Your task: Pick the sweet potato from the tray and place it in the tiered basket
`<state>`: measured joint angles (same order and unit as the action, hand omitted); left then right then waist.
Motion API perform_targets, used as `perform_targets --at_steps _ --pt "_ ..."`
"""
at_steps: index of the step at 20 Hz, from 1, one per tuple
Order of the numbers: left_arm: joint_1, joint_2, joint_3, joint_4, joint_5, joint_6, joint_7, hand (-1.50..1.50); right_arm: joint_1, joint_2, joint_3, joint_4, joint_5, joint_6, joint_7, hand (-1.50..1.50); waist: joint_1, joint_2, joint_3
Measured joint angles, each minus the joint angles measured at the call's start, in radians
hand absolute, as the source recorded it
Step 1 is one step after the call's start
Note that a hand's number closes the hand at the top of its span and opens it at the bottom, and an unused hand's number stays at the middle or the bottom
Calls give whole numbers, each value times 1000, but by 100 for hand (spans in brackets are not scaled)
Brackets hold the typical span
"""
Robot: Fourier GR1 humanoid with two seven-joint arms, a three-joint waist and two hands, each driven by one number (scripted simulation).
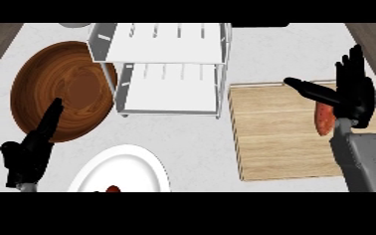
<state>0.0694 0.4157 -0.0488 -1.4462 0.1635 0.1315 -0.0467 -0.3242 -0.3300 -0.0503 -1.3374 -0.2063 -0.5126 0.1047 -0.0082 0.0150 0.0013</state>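
Note:
The sweet potato (322, 119), orange-red, lies on the light wooden tray (279, 139) at the right, partly hidden behind my right hand (352, 95). That hand stands over it with fingers straight up and the thumb stretched left above the tray; it does not hold the potato. The white tiered basket (167, 69) stands at the top centre, both shelves bare. My left hand (31, 152) rests open at the lower left, fingers pointing up over the edge of the brown bowl.
A large brown wooden bowl (62, 89) sits left of the basket. A white plate (121, 172) with a small red thing (112, 189) on it lies at the bottom, left of centre. Grey counter runs between the plate and the tray.

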Motion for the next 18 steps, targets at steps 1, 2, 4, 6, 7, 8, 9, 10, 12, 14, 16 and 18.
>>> perform_targets --at_steps 1,2,4,6,7,8,9,10,12,14,16,18 --pt "-1 -6 -3 5 0 -5 -8 0 -22 -14 0 20 27 -22 1 -150 3 -1 0" --pt "2 -12 -4 9 2 -11 -16 0 -36 -32 3 33 53 -38 9 -150 4 -3 1" --pt "6 -18 -8 13 4 -22 -25 0 -70 -83 20 53 105 -57 62 -150 4 -8 -1" --pt "13 -20 -8 14 3 -25 -28 0 -93 -157 47 78 156 -39 138 -150 -1 -12 -2" --pt "17 -20 -6 15 6 -31 -31 0 -98 -190 70 90 185 -23 178 -150 -4 -14 -3" --pt "22 -21 -4 14 7 -33 -34 0 -102 -226 95 102 212 1 222 -150 -10 -15 -4" --pt "24 -19 -3 12 10 -38 -33 0 -105 -262 119 116 236 32 267 -150 -11 -16 -6" --pt "26 -17 -2 10 14 -46 -33 0 -111 -297 145 126 255 71 315 -150 -12 -17 -7" --pt "29 -20 -4 7 16 -54 -38 0 -122 -353 205 143 289 160 407 -150 -13 -17 -10" --pt "32 -22 -5 6 16 -56 -40 0 -144 -408 262 146 315 262 498 -150 -14 -19 -12" --pt "31 -27 -7 8 15 -60 -43 0 -175 -446 315 138 326 370 590 -150 -12 -20 -13" --pt "29 -29 -10 12 17 -68 -43 0 -215 -476 352 119 318 478 686 -150 -9 -22 -13"
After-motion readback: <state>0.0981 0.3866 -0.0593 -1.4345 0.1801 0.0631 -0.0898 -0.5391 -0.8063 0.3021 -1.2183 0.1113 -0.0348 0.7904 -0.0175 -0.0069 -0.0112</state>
